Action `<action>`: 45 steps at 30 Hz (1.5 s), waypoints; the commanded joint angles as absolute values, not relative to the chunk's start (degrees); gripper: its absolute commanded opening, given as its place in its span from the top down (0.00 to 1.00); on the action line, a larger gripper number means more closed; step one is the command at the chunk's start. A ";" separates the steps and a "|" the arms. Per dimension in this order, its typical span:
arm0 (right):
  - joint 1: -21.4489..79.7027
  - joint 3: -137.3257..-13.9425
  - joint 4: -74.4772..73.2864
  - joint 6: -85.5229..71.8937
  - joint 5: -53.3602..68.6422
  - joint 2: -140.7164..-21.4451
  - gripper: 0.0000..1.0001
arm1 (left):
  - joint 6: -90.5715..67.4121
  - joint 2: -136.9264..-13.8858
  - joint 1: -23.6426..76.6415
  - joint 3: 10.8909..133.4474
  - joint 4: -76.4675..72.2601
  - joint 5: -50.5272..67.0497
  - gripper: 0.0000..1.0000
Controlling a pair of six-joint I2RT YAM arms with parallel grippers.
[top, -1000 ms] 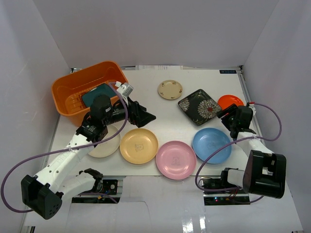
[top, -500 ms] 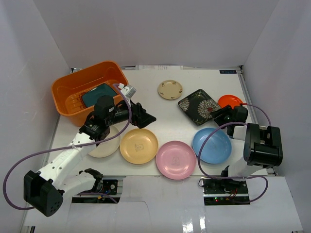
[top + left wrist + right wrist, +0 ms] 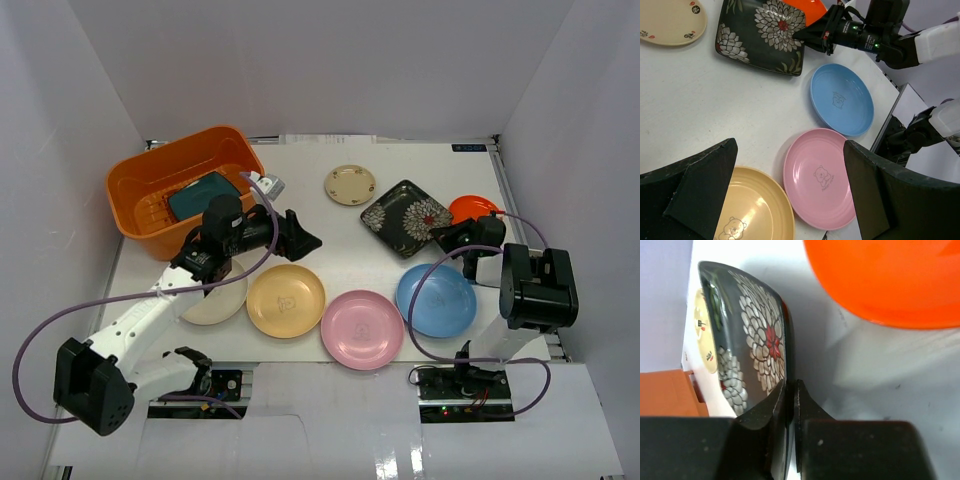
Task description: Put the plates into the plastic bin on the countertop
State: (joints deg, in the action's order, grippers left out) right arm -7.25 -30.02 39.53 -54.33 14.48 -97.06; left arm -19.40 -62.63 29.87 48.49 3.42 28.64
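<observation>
Pinching rim of square black floral plate with right gripper, fingers clamped on its edge, just beside round orange-red plate. Hovering left gripper over white countertop near round yellow plate, fingers spread wide, holding nothing. Noting square dark teal plate inside large orange plastic bin

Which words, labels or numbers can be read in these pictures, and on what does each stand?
No text can be read.
Round pink plate: tiny writing under a bear drawing, too small to read.
Small dark blue label at the far right edge of the white tabletop: too blurred to read.
</observation>
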 commanded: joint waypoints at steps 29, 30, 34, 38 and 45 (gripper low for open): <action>5.53 -27.16 40.34 -54.40 43.24 -58.88 0.92 | -22.15 -79.01 30.15 62.40 16.09 26.54 0.12; 5.97 -27.16 40.60 -54.49 43.94 -59.32 0.92 | -22.24 -79.27 30.15 62.32 15.82 26.80 0.13; 8.87 -27.68 41.57 -54.49 44.12 -61.43 0.92 | -23.02 -80.77 30.15 62.32 13.90 28.47 0.26; 10.11 -28.04 41.31 -54.23 43.60 -62.49 0.92 | -23.55 -81.21 30.15 62.23 13.01 29.35 0.69; 10.37 -28.30 39.37 -54.23 42.54 -63.02 0.82 | -24.52 -79.10 29.80 62.14 13.27 28.04 1.00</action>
